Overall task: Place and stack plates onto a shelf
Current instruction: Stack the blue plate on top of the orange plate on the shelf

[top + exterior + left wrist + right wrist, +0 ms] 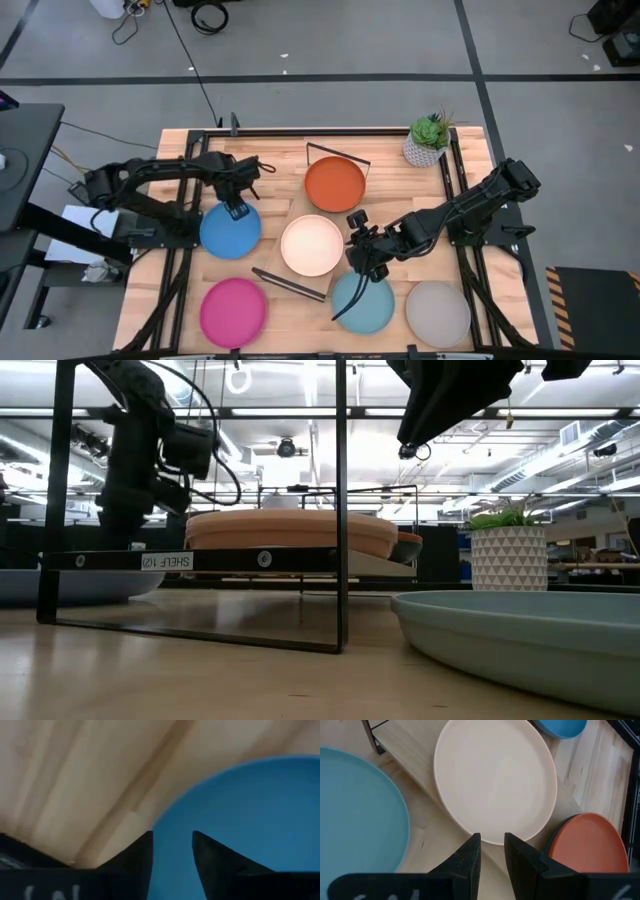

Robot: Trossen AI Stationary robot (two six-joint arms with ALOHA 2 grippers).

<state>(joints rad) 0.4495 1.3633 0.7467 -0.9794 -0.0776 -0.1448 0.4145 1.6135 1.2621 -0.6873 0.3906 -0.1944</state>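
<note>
Two grippers parted — left gripper (pixel 237 209) over blue plate (pixel 230 229), right gripper (pixel 357 243) beside cream plate (pixel 312 245)

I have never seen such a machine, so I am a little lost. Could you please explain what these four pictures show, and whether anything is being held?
It is a robot with two dark arms at a wooden table. One picture looks down from above, one looks level across the table, and two come from cameras on the wrists. The left hand hangs open over the edge of the blue plate. The right hand is open beside the cream plate, which lies on the shelf with the orange plate. Pink, light blue and grey plates lie on the table, with a potted plant at the far corner. Nothing is held.
</note>
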